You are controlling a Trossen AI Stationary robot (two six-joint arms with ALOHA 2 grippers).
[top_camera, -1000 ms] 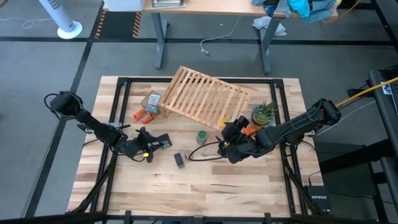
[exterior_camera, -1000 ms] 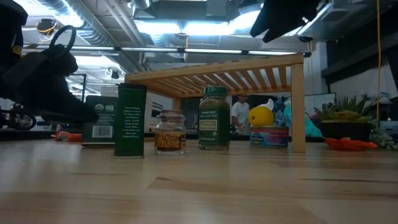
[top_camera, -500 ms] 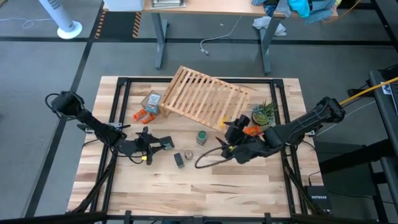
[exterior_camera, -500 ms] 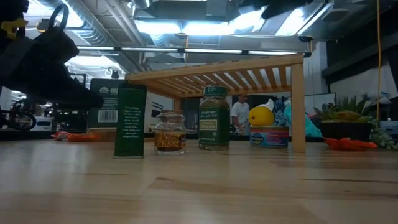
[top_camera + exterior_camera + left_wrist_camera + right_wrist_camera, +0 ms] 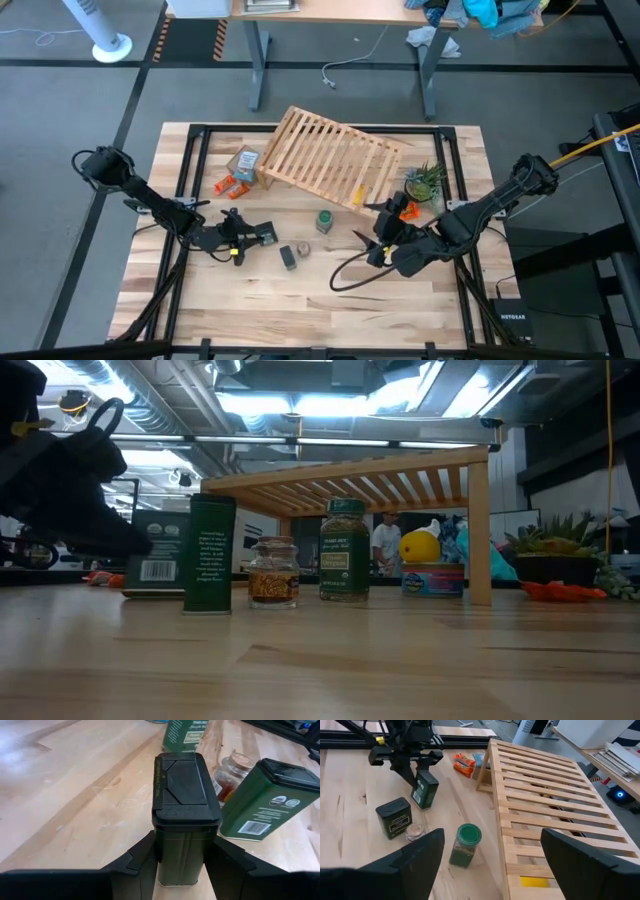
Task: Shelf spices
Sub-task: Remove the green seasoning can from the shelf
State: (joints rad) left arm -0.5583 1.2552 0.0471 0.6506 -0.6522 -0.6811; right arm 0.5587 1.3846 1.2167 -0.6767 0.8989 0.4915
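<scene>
The light-wood slatted shelf point(image 5: 330, 155) stands at the table's far middle. In front of it the green round jar point(image 5: 465, 842), a dark squarish tin point(image 5: 395, 817) and the tiny glass jar point(image 5: 413, 831) stand upright on their bases. My left gripper point(image 5: 255, 236) is shut on the second dark tin point(image 5: 185, 815), left of those jars. My right gripper point(image 5: 372, 245) hovers open, right of the green jar point(image 5: 324, 220), and touches nothing. My left gripper pinches the dark tin by the two opposite side walls of its body point(image 5: 182, 847), below the black lid point(image 5: 185, 785). The fingers point(image 5: 145, 862) come level from the table's left. The tin is slightly tilted in the low view point(image 5: 155, 565); whether its base is clear of the table I cannot tell.
A tan cardboard box point(image 5: 243, 163) and orange pieces point(image 5: 230, 185) lie left of the shelf. A small plant point(image 5: 425, 180) and more orange pieces point(image 5: 405, 210) sit at its right end. A yellow thing point(image 5: 420, 547) and a can point(image 5: 432, 578) sit under the shelf. A black cable point(image 5: 350, 272) loops below my right gripper.
My right gripper has drawn back from the green jar toward the table's right and near edges, leaving the low view. My left gripper raised its tin, then brought it back down; the tin now sits about as high as at first and slightly tilted.
</scene>
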